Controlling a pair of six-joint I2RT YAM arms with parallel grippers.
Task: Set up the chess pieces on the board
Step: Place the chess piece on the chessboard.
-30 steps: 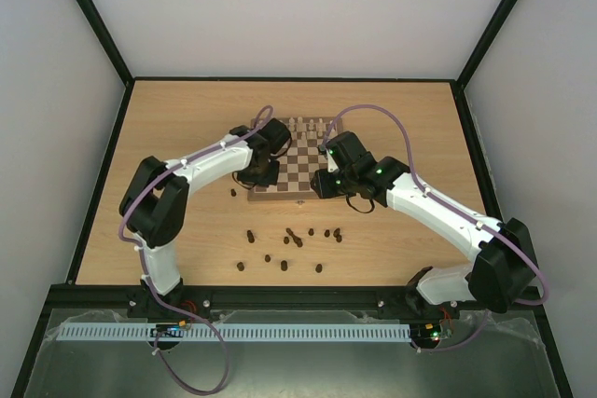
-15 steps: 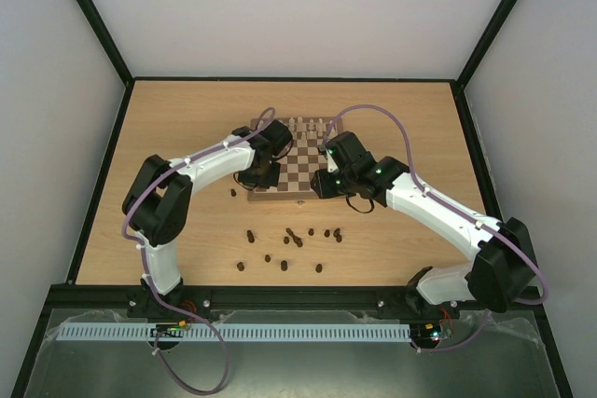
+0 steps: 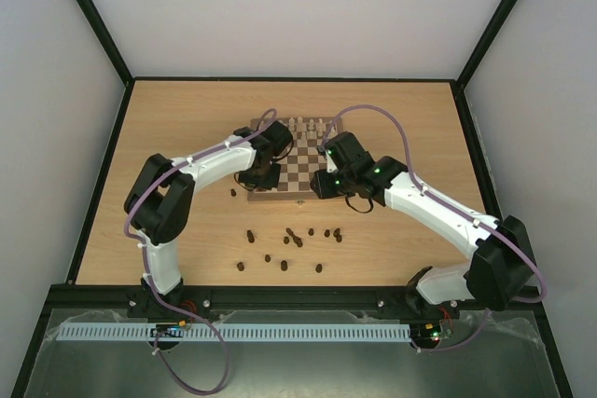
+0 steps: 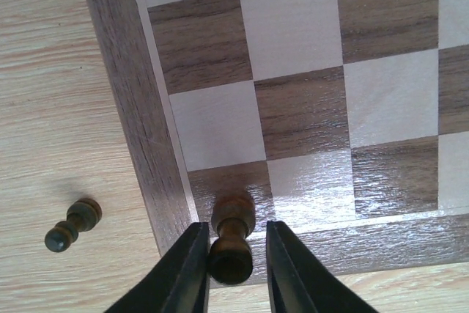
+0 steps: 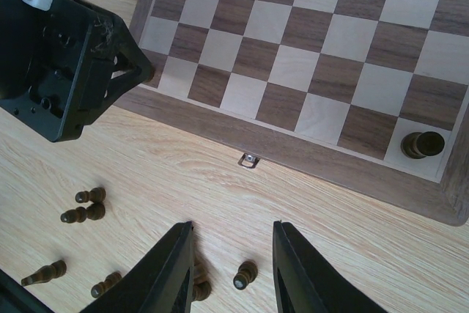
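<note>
Jaws of the left gripper [image 4: 234,231] flank a dark piece [image 4: 231,254], slightly apart; the right gripper's [image 5: 234,229] gape empty. Light, hard, tippy, so probably best pinched mid-stem.

A light wooden table [image 3: 410,118] sits inside plain white walls [image 3: 298,6] edged by black frame posts [image 3: 93,16]; a white slotted strip [image 3: 280,332] lines the near side.

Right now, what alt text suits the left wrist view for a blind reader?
A dark chess piece sits between the fingers of the left gripper at a corner square of the board; whether it is clamped is unclear. A second dark piece lies on the table beside the frame.
</note>
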